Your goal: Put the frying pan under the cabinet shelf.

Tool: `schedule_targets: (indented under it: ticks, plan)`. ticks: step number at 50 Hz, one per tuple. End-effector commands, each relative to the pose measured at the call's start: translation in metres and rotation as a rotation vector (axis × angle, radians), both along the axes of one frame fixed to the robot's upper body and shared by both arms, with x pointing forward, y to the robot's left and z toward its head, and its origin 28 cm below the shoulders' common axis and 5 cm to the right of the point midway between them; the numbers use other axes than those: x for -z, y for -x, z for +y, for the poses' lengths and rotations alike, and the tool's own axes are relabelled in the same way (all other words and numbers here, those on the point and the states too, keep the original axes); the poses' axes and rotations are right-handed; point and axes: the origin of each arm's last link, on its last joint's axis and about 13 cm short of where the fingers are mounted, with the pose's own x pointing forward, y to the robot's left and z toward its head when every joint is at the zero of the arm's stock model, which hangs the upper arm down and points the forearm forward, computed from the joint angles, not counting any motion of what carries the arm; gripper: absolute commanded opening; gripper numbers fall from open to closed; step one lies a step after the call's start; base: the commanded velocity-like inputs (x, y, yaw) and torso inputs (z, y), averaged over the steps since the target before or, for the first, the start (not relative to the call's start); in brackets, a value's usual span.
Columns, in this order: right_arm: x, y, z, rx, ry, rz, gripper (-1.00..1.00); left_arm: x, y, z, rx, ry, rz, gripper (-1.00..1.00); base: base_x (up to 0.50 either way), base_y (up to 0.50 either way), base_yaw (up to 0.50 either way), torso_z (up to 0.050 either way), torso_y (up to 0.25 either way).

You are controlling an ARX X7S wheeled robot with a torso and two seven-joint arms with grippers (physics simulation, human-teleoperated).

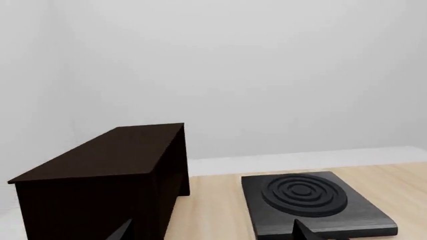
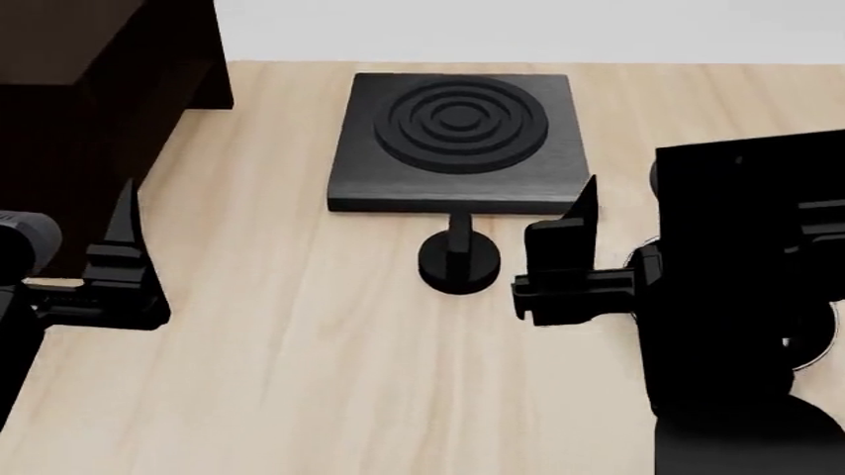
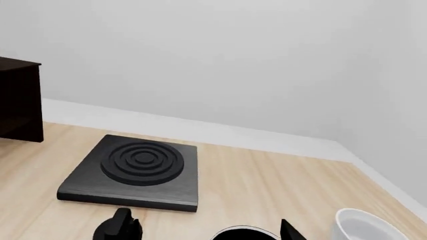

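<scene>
Only the far edge of the frying pan (image 3: 244, 233) shows, black with a thin silvery rim, in the right wrist view. It lies low between the fingertips of my right gripper (image 3: 207, 233), which is open with nothing in it. In the head view my right arm hides only the middle of the pan, and the right gripper (image 2: 568, 247) stands right of the burner's front. The dark brown cabinet shelf (image 1: 100, 185) (image 2: 79, 109) stands at the far left of the table. My left gripper (image 1: 213, 233) (image 2: 126, 262) is open and empty, just in front of the cabinet's near corner.
A square black burner plate (image 2: 456, 139) (image 3: 137, 172) (image 1: 310, 200) with concentric rings lies mid-table, with a black knob (image 2: 458, 259) on a stem at its front. A white pot (image 3: 363, 225) stands to the right. A white wall runs behind the wooden table (image 2: 304, 376).
</scene>
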Motion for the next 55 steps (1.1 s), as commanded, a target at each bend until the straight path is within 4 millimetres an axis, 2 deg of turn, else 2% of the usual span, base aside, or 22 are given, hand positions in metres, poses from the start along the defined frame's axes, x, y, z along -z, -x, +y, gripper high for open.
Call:
schedule_targets:
  ticks: [1, 9, 10, 11, 12, 13, 19, 26, 30, 33, 39, 41, 42, 44, 49, 55]
  plan:
    - [0.0, 0.005, 0.001, -0.005, -0.005, 0.022, 1.0, -0.005, 0.003, 0.001, 0.002, -0.002, -0.006, 1.0, 0.19, 0.5, 0.0, 0.0, 0.0]
    - [-0.001, 0.003, 0.002, -0.01, 0.002, 0.034, 1.0, -0.006, 0.002, 0.002, 0.0, 0.003, -0.008, 1.0, 0.19, 0.5, 0.0, 0.0, 0.0]
    - [0.001, 0.001, 0.004, -0.057, 0.019, 0.063, 1.0, -0.015, 0.012, -0.004, 0.256, 0.054, 0.031, 1.0, 0.19, 0.5, 0.0, 0.0, 0.0]
    - [0.001, -0.004, 0.011, -0.103, 0.046, 0.09, 1.0, -0.034, 0.031, -0.019, 0.477, 0.027, -0.03, 1.0, 0.19, 0.5, 0.0, 0.0, 0.0]
    - [-0.002, -0.004, 0.009, -0.088, 0.03, 0.071, 1.0, -0.042, 0.028, -0.025, 0.385, 0.027, 0.039, 1.0, 0.19, 0.5, 0.0, 0.0, 0.0]
    - [-0.002, -0.003, 0.008, -0.085, 0.032, 0.07, 1.0, -0.043, 0.027, -0.025, 0.375, 0.042, 0.072, 1.0, 0.19, 0.5, 0.0, 0.0, 0.0]
    - [-0.002, 0.0, 0.009, -0.083, 0.037, 0.063, 1.0, -0.036, 0.022, -0.017, 0.268, 0.035, 0.046, 1.0, 0.19, 0.5, 0.0, 0.0, 0.0]
    - [-0.008, 0.005, 0.009, -0.074, 0.042, 0.062, 1.0, -0.035, 0.017, -0.009, 0.212, 0.027, 0.03, 1.0, 0.19, 0.5, 0.0, 0.0, 0.0]
    - [-0.007, 0.006, 0.008, -0.067, 0.041, 0.067, 1.0, -0.028, 0.014, -0.006, 0.19, 0.029, 0.044, 1.0, 0.19, 0.5, 0.0, 0.0, 0.0]
    - [-0.002, 0.002, 0.008, -0.067, 0.041, 0.073, 1.0, -0.031, 0.016, 0.0, 0.181, 0.031, 0.036, 1.0, 0.19, 0.5, 0.0, 0.0, 0.0]
    - [0.0, 0.007, 0.006, -0.045, 0.03, 0.076, 1.0, -0.022, 0.012, -0.004, 0.186, 0.016, 0.044, 1.0, 0.19, 0.5, 0.0, 0.0, 0.0]
    - [-0.002, 0.011, -0.002, 0.046, 0.008, 0.052, 1.0, -0.02, 0.012, -0.004, 0.184, 0.016, 0.046, 1.0, 0.1, 0.25, 0.0, 0.0, 0.0]
    - [-0.004, 0.013, 0.001, 0.011, 0.004, 0.039, 1.0, -0.021, 0.013, -0.002, 0.181, 0.013, 0.043, 1.0, -0.03, -0.02, 0.0, 0.0, 0.0]
    - [-0.007, 0.017, 0.002, 0.085, 0.08, 0.036, 1.0, -0.026, 0.017, 0.0, 0.175, 0.009, 0.03, 1.0, 0.0, -0.01, 0.0, 0.0, 0.0]
    - [-0.017, 0.029, -0.007, 0.081, 0.054, 0.06, 1.0, -0.037, 0.019, 0.008, 0.143, 0.014, 0.004, 1.0, 0.4, 0.0, 0.0, 0.0, 0.0]
    - [-0.022, 0.026, -0.011, 0.086, 0.051, 0.092, 1.0, -0.047, 0.016, 0.008, 0.104, 0.009, -0.009, 1.0, 0.5, 0.0, 0.0, 0.0, 0.0]
